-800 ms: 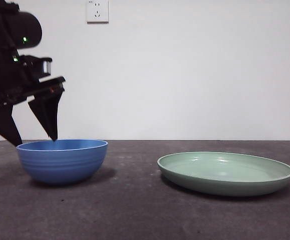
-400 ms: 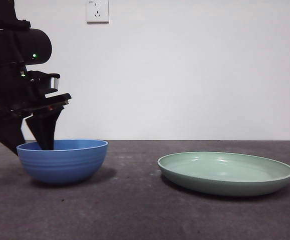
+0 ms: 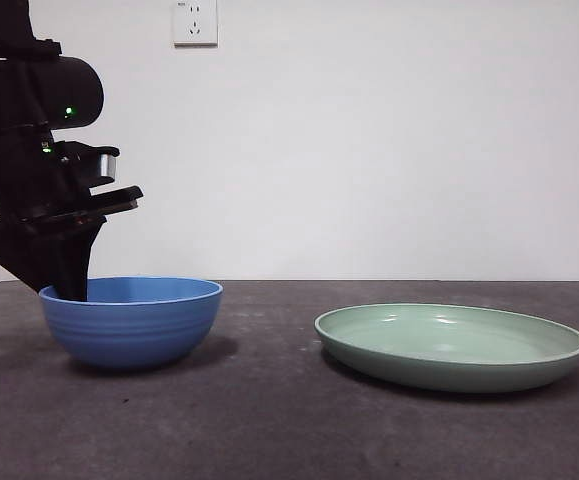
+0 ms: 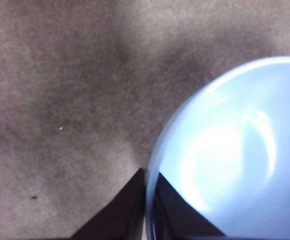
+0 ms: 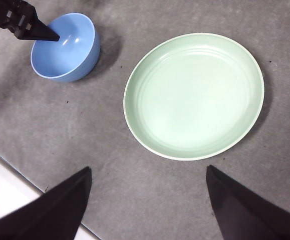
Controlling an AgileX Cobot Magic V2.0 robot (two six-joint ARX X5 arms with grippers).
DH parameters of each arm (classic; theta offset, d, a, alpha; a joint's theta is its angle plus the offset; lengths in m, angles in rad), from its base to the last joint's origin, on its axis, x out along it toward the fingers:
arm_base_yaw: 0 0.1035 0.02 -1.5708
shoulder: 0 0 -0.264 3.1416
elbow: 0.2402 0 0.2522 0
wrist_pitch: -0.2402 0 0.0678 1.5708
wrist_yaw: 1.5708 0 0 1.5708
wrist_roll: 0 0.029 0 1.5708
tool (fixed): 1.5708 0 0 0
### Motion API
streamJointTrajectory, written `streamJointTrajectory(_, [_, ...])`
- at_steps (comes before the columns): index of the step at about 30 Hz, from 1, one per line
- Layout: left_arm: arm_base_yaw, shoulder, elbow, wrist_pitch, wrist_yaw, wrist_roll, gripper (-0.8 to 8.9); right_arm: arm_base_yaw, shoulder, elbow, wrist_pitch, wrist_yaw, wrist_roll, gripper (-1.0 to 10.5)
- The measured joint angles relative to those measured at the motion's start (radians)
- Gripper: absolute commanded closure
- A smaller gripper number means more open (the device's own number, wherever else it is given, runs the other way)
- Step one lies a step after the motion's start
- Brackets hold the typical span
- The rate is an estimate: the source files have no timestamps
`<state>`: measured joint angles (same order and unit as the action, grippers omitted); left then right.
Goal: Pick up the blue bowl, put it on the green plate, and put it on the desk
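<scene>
Left gripper [image 4: 146, 200] has its jaws pinched on the rim of the blue bowl [image 3: 132, 321], one inside and one outside, bowl sitting on the worktop [image 3: 269, 420]. Green plate [image 3: 451, 345] sits empty well off to the side, and the right gripper [image 5: 147, 200] hangs above with jaws wide apart.

Over the last second the left gripper [image 3: 66, 285] has come down from above the blue bowl [image 3: 132, 320] onto its left rim, where its jaws, spread wide a second ago, now pinch the wall, one inside, one outside. In the last half second the bowl has shifted slightly right on the desk [image 3: 269, 420].
</scene>
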<state>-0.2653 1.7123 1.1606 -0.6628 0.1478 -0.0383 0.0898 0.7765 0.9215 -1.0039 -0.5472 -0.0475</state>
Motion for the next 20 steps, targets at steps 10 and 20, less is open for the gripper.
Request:
streamJointTrajectory(10, [-0.054, -0.066, 0.139, -0.089, 0.004, -0.023, 8.03, 0.0, 0.0, 0.0, 0.0, 0.0, 0.0, 5.8])
streamJointTrajectory(20, [-0.267, -0.09, 0.23, -0.046, 0.007, -0.058, 8.03, 0.0, 0.0, 0.0, 0.007, 0.004, 0.0, 5.8])
